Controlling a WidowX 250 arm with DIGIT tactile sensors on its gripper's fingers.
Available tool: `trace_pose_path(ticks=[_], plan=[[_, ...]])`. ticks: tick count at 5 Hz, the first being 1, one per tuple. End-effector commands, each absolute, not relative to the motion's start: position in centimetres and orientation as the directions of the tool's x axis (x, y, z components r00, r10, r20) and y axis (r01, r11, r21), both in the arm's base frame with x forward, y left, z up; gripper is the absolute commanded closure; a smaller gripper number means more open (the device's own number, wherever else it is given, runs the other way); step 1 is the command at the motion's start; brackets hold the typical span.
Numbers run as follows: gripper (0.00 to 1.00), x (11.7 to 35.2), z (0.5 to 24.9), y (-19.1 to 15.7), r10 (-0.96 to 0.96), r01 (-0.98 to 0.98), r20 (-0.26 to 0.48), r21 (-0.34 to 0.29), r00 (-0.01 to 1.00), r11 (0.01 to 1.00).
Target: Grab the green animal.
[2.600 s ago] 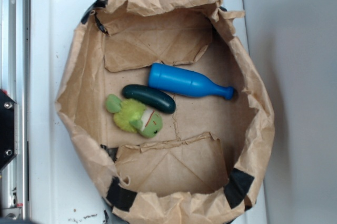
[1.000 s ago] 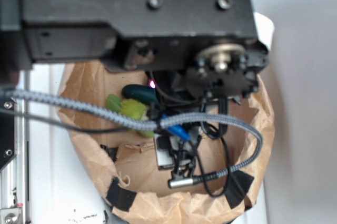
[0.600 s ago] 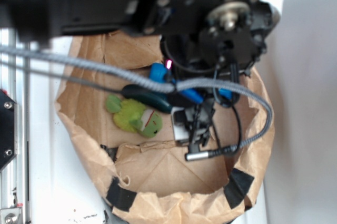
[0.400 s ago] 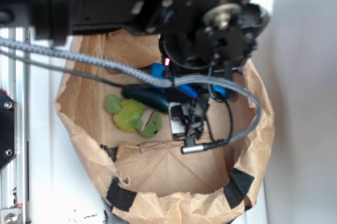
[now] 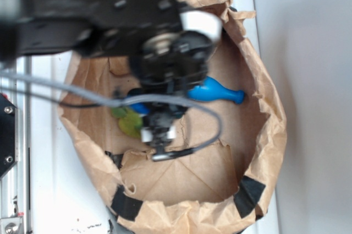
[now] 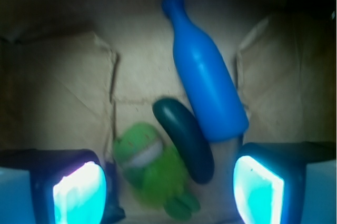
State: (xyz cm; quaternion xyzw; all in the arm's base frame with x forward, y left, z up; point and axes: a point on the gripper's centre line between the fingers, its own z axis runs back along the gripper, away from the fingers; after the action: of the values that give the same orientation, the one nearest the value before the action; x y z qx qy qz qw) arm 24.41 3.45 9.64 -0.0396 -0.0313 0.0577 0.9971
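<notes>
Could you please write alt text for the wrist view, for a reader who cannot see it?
The open tool hangs over a brown paper-lined bin, its two glowing fingers flanking the fuzzy green animal and a dark green cucumber lying beside it. A blue bottle lies beyond them, its wide end beside the cucumber.

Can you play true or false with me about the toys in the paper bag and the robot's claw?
1. The green animal lies between the two fingers in the wrist view. True.
2. The fingers are squeezed shut on the green animal. False: the gripper is open, with both fingers apart and not touching it.
3. The blue bottle stands upright. False: it lies on its side.
4. The dark green cucumber lies between the green animal and the blue bottle. True.
5. The toys sit on a metal tray. False: they lie inside a brown paper bag.
</notes>
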Motion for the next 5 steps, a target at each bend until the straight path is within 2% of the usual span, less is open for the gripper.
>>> trace_pose_path(ticks=[1,3,4,5], plan=[[0.00,23.4,8.7,3.9,0.150,-0.139,0.132,-0.088,0.980,0.986],[0.00,22.4,5.8,3.2,0.115,-0.107,0.110,-0.078,0.987,0.991],[0.45,22.6,3.3,3.0,0.124,-0.122,0.128,-0.023,0.984,0.992],[1.00,22.8,2.6,3.2,0.145,-0.145,0.149,-0.008,0.978,0.989]])
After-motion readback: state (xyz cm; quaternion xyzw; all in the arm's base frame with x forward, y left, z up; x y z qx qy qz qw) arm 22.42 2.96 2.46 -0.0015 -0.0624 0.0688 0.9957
